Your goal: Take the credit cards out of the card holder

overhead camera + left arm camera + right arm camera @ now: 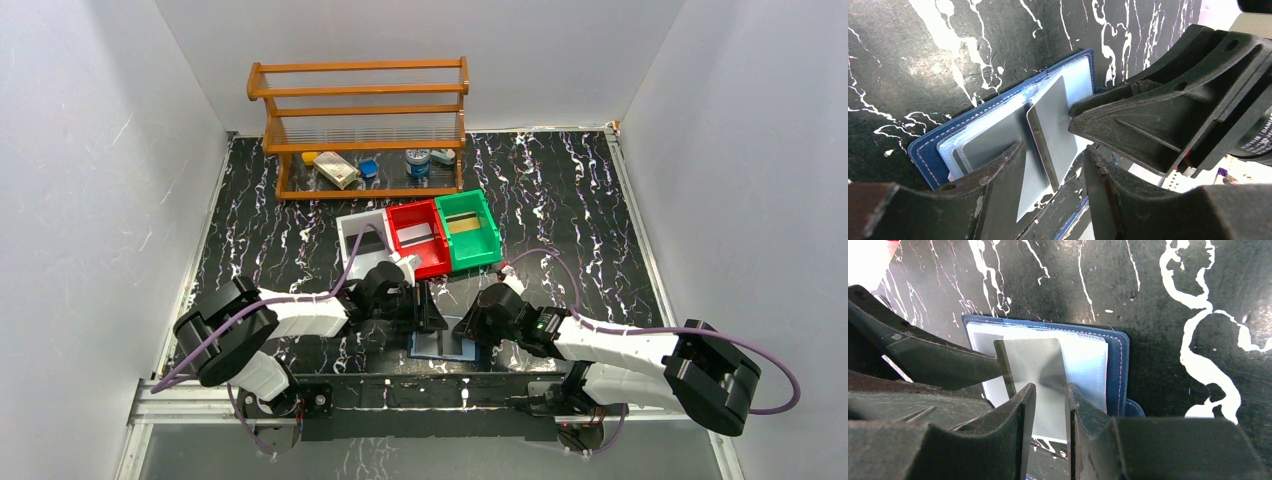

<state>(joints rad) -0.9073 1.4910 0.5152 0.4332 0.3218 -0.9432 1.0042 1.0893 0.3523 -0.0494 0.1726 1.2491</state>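
Extraction under way: the card holder (923,150) lies open on the tabletop (908,60) between the two arms. A grey card (1055,125) tilts up out of its sleeve between the spread left fingers (1003,185), which do not clamp it. The right fingers (1023,410), nearly together, meet the card, though any grip is unclear; next it likely needs a firm pinch and a lift clear.

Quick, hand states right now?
Left hand: open, jaws either side of the flat grey rectangular card, not clamping it.
Right hand: narrowly open, tips over that card, no grip visible.
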